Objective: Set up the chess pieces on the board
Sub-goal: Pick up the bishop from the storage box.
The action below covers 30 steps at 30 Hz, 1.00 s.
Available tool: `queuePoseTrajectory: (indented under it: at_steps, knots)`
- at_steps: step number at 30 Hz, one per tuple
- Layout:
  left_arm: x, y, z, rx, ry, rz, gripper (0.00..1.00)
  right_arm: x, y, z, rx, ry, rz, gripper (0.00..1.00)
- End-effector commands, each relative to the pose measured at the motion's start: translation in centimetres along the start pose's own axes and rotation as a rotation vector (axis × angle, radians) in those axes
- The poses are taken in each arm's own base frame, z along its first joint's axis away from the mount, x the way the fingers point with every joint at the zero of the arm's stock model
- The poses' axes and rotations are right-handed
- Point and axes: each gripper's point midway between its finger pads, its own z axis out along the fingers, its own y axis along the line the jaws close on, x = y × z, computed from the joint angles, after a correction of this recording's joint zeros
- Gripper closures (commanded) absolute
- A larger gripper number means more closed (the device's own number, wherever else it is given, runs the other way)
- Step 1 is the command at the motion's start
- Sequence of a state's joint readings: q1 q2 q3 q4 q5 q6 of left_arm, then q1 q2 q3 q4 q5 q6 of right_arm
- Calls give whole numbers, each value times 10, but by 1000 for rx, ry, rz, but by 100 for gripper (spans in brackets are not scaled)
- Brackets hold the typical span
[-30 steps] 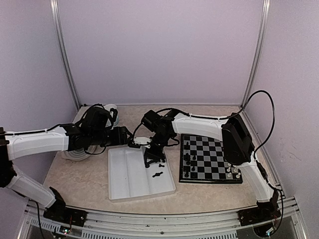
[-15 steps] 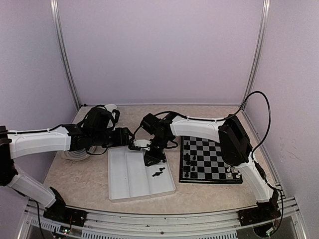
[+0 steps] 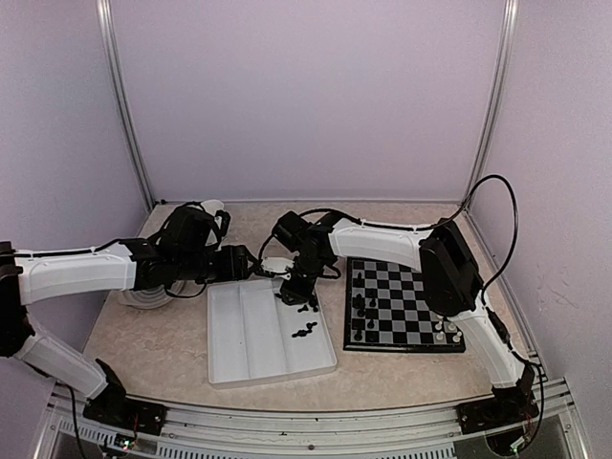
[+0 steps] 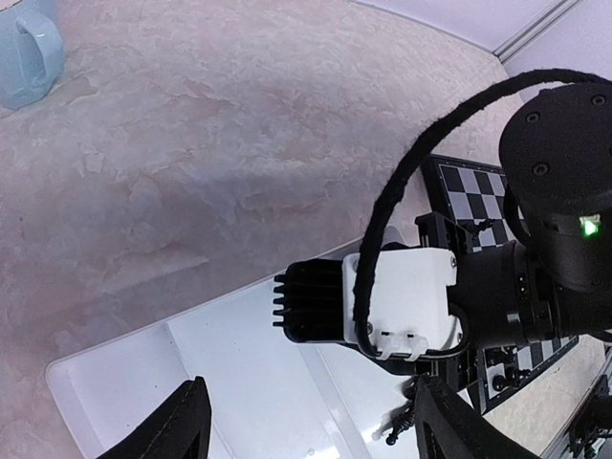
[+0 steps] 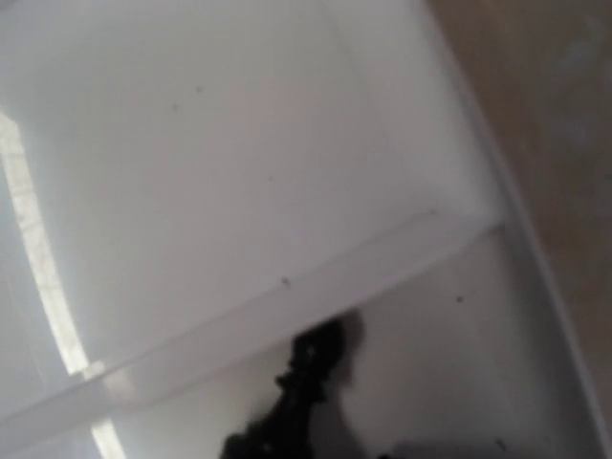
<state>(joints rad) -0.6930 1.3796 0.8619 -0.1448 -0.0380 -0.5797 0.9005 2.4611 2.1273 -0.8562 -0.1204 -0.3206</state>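
Your left gripper [image 4: 311, 387] hangs with its jaws spread wide above the far edge of the white tray [image 3: 239, 346]. Your right gripper [image 3: 293, 295] points down into the tray's far right corner; you cannot tell whether it grips anything. Some black chess pieces [image 3: 304, 333] lie loose by the tray's right edge, and others stand along the left edge of the board [image 3: 406, 306].

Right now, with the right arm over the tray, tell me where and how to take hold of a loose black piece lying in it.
Take one of the chess pieces across its thin middle, coming straight down. They appear to lie flat on the floor of the tray, and its raised walls would likely block a sideways approach. The right tool hangs just behind them.
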Motion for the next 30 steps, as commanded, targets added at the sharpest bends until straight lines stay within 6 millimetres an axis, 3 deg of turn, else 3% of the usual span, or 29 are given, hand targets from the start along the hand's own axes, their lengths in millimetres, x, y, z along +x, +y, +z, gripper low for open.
queuePoseTrajectory:
  at_steps: [1,9,13,17,30]
  knots:
    - [-4,-7,3,18,-6,-2,27,-3,12,7,-118,-38,-13,67]
    - [0,-9,5,19,7,4,27,-3,10,20,-122,-28,2,63]
    - [1,-8,5,15,7,3,27,2,-4,26,-42,5,27,69]
    - [2,-8,5,16,12,2,27,9,-13,26,17,35,36,69]
    - [3,-10,7,22,16,3,27,23,-5,19,-16,54,49,76]
